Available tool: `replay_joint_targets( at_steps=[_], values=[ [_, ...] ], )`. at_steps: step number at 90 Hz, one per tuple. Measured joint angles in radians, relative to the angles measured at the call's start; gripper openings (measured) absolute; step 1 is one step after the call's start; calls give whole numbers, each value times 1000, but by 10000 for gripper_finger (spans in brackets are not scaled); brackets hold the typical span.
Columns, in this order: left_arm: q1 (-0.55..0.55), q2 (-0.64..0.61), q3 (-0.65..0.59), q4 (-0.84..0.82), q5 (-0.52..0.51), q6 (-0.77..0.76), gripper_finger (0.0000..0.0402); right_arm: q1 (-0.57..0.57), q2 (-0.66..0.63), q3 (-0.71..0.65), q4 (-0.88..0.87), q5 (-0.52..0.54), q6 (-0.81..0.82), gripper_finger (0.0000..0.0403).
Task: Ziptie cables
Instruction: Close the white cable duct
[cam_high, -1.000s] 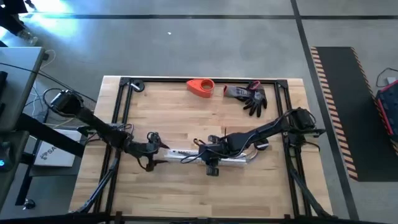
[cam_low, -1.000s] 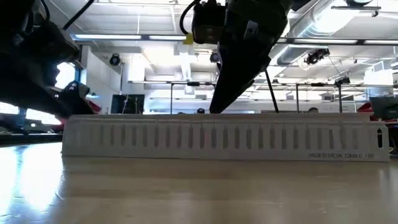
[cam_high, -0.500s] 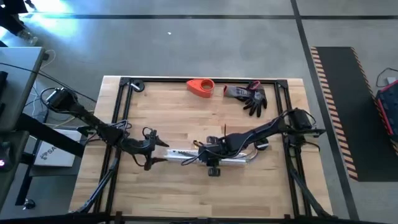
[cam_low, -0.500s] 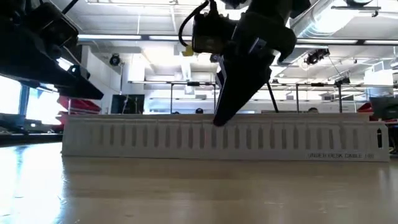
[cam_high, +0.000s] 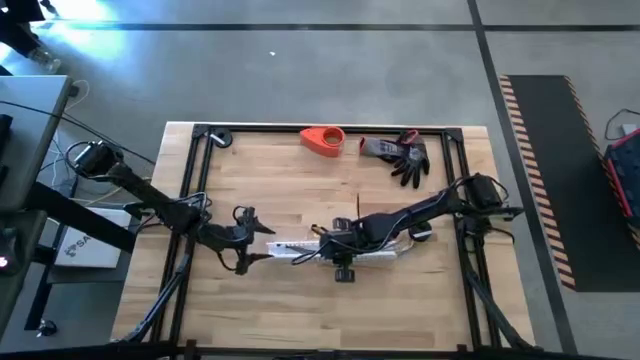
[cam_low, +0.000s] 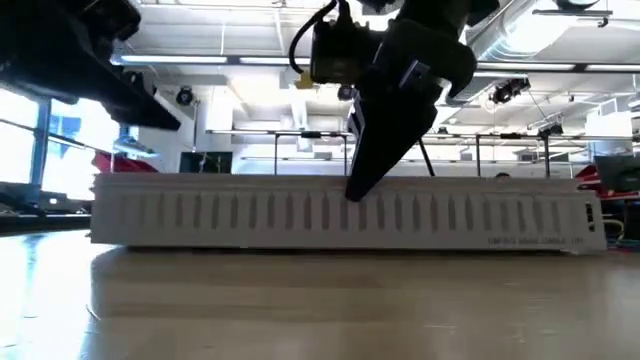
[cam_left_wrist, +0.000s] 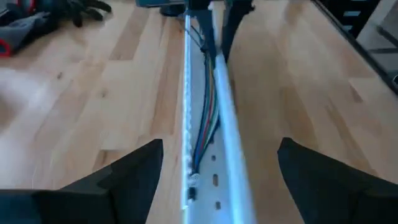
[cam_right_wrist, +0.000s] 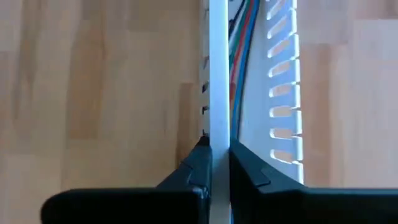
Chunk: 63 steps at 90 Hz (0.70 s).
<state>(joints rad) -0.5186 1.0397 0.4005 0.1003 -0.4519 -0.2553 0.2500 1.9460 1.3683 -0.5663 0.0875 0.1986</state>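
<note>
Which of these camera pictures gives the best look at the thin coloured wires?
The left wrist view: the thin coloured wires run lengthwise inside the white slotted plastic channel. The right wrist view shows a short stretch; the high view barely resolves them; the low view's channel wall hides them.

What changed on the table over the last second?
The left hand drew back slightly toward its own side and, in the low view, rose; its fingers are open, straddling the end of the channel. The channel shifted a little in the low view. The right hand stayed shut on one channel wall. The cables still lie inside; the glove and the orange thing did not move.
</note>
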Motion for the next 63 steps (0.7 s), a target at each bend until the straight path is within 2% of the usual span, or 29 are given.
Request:
replay_joint_targets(
  at_steps=[8,26,40,51,63],
  values=[
    [1,1,20,-16,0,-1,295,4,-8,34,-44,63,1,6],
    [1,35,20,-24,-4,-24,295,6,5,39,-38,88,2,37],
    [1,99,19,-21,8,-67,295,5,12,39,-36,102,-2,6],
    [1,158,19,6,28,-75,295,11,11,39,-35,173,-9,0],
    [1,201,20,63,29,-51,295,10,15,39,-34,119,0,4]
  ],
)
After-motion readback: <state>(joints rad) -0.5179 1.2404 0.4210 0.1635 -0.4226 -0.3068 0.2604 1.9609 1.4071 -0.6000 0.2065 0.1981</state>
